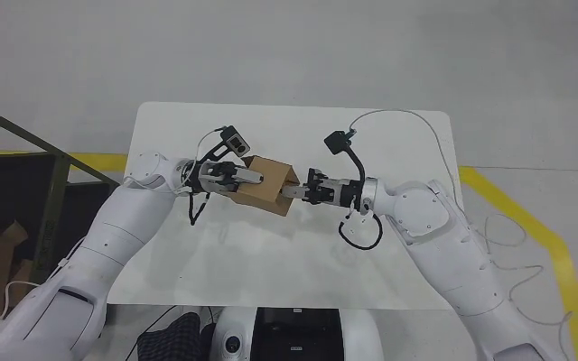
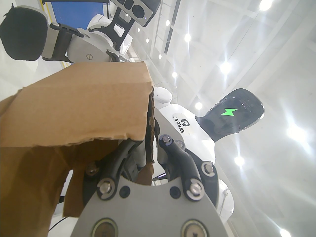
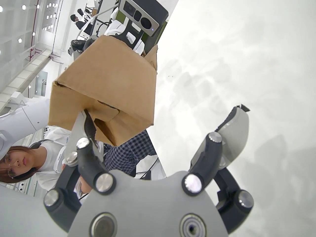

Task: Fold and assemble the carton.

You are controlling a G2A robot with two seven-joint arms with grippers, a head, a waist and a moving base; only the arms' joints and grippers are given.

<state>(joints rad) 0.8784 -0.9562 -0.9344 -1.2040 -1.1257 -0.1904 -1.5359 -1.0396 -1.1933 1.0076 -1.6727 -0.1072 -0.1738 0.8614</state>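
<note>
Brown corrugated cardboard carton, squared up into a box shape, sits over the middle of the white rectangular table, caught between my two arms. I cannot tell from above whether its underside touches the tabletop.

Starting at the left, off the table's edge, I see a dark framed area with a few brown cardboard pieces in it; I cannot make out more than that.

Next comes the left gripper, at the carton's left end. In its own wrist view the left gripper is clamped on the carton: a ragged-edged cardboard wall runs down between the two dark fingers, and a broad flap spreads just above them.

The carton's body lies slanted between the arms, its right end nearer to me than its left.

At that right end is the right gripper. Its wrist view shows the right gripper spread wide, gripping nothing. One grey finger rests against the folded flaps at the carton's end; the other finger stands well apart over bare table. The end flaps there are tucked in only partly, leaving a dark gap. I cannot see what, if anything, is in the carton.
</note>
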